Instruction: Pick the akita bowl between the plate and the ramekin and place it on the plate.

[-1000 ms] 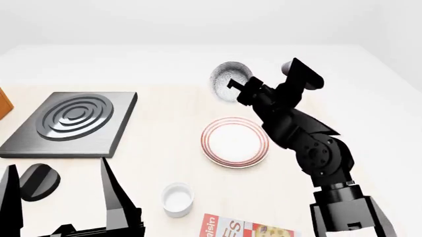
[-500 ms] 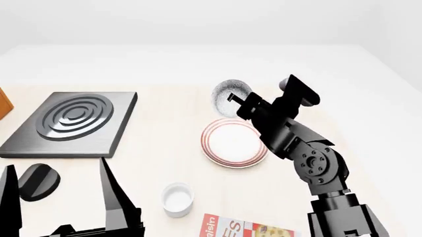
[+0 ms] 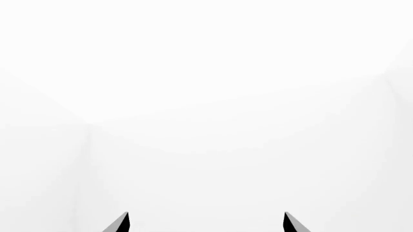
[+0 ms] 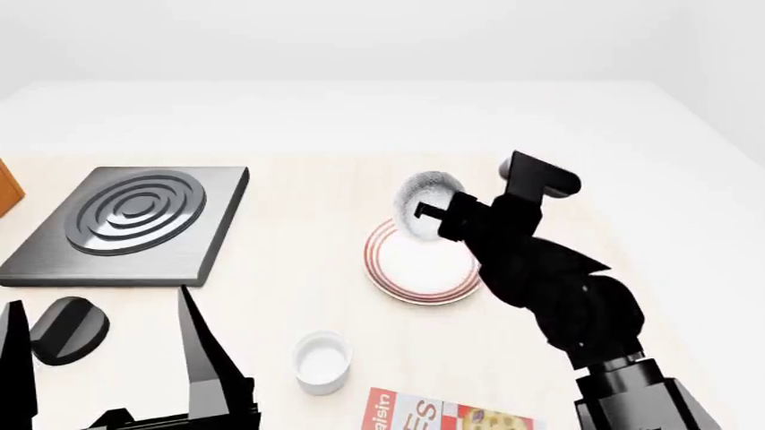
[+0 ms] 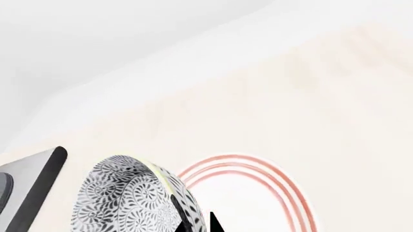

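Observation:
The akita bowl (image 4: 427, 199), grey-patterned outside and whitish inside, hangs tilted over the far edge of the plate (image 4: 413, 269). My right gripper (image 4: 433, 213) is shut on its rim. In the right wrist view the akita bowl (image 5: 125, 198) fills the lower part, my right gripper (image 5: 201, 226) pinches its rim, and the red-ringed plate (image 5: 284, 186) lies right behind it. The white ramekin (image 4: 322, 360) stands nearer me, on the table. My left gripper (image 4: 107, 367) is open low at the left. In the left wrist view the left gripper (image 3: 206, 223) holds nothing before a white background.
A black square burner plate (image 4: 132, 219) with raised rings lies at the left, its corner (image 5: 32, 186) showing beside the bowl. A black round disc (image 4: 70, 327) sits near my left gripper. A printed packet (image 4: 442, 417) lies at the front edge. An orange-brown object (image 4: 6, 184) is at the far left.
My right arm has carried the bowl from beyond the plate back toward me and lower, so it now overlaps the plate's far edge. The left arm has not moved.

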